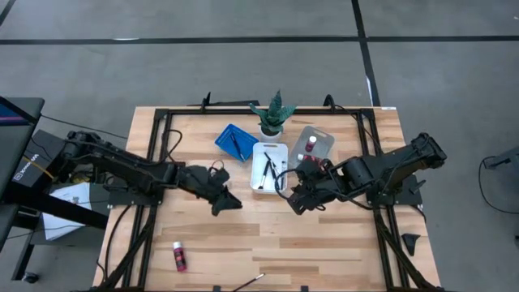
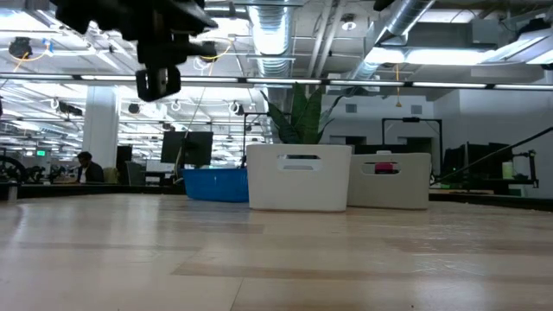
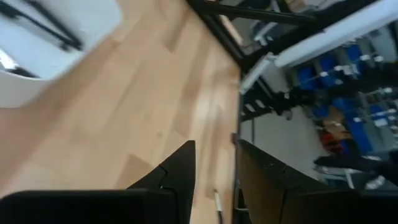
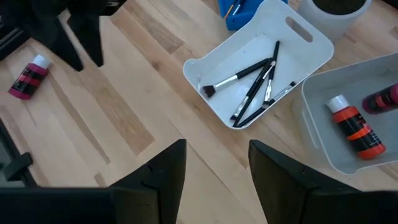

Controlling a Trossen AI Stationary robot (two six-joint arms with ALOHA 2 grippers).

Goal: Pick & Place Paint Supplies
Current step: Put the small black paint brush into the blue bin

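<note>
Several dark-handled paintbrushes [image 4: 254,87] lie in the white tray [image 1: 270,151]. One more brush lies in the blue tray [image 1: 233,140]. A red bottle [image 4: 353,132] and a pink one [image 4: 382,99] lie in the grey tray [image 1: 318,135]. Another red bottle with a white cap [image 1: 179,256] lies on its side on the table at the near left, and a loose brush [image 1: 247,282] lies at the near edge. My left gripper [image 1: 229,203] hangs open above bare wood, left of the white tray's near end. My right gripper [image 4: 216,167] hangs open just near of the white and grey trays. Neither holds anything.
A small potted plant [image 1: 274,115] stands behind the trays at the far edge. A black frame [image 1: 154,154] runs around the tabletop. Bare wood lies between the trays and the near edge.
</note>
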